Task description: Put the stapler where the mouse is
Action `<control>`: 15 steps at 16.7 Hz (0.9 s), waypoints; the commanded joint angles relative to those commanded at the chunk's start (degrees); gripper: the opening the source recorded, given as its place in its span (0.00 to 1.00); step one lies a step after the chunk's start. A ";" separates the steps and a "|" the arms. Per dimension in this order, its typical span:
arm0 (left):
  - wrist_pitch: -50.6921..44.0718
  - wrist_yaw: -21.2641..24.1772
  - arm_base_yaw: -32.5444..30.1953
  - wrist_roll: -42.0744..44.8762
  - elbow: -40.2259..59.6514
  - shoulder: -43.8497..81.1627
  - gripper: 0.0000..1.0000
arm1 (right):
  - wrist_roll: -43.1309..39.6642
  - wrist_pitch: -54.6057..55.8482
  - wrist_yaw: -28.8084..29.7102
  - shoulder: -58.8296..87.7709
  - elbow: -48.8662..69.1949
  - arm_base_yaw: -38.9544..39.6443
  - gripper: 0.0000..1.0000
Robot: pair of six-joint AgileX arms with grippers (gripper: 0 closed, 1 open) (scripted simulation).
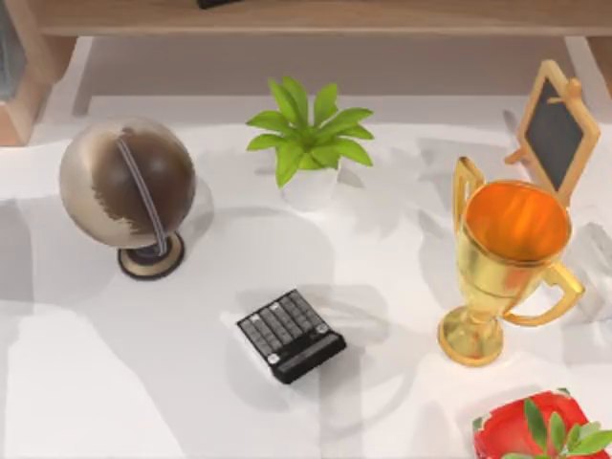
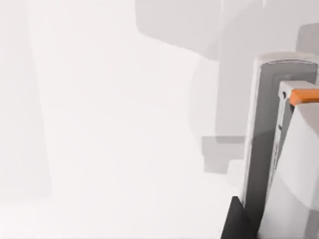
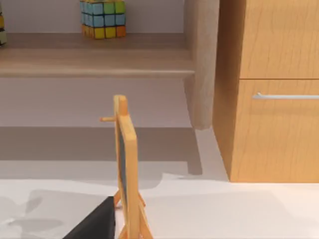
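Observation:
In the left wrist view, a grey and white body with an orange tip, seemingly the stapler (image 2: 279, 149), stands very close over the white table. A dark edge of my left gripper (image 2: 234, 221) shows right beside it, and I cannot tell whether it holds it. The right wrist view shows a dark edge of my right gripper (image 3: 94, 221) low over the table, near the small chalkboard (image 3: 127, 164). The mouse is out of view.
In the top view, a globe (image 1: 126, 186) stands at the left and a potted plant (image 1: 308, 143) at the back centre. A black calculator (image 1: 291, 335) lies in the middle. A gold trophy (image 1: 502, 268), chalkboard easel (image 1: 555, 129) and red pot (image 1: 535, 430) stand at the right. A wooden cabinet (image 3: 269, 89) and shelf are behind.

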 joint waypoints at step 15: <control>-0.23 -0.79 2.17 7.11 9.08 7.11 0.00 | 0.00 0.00 0.00 0.00 0.00 0.00 1.00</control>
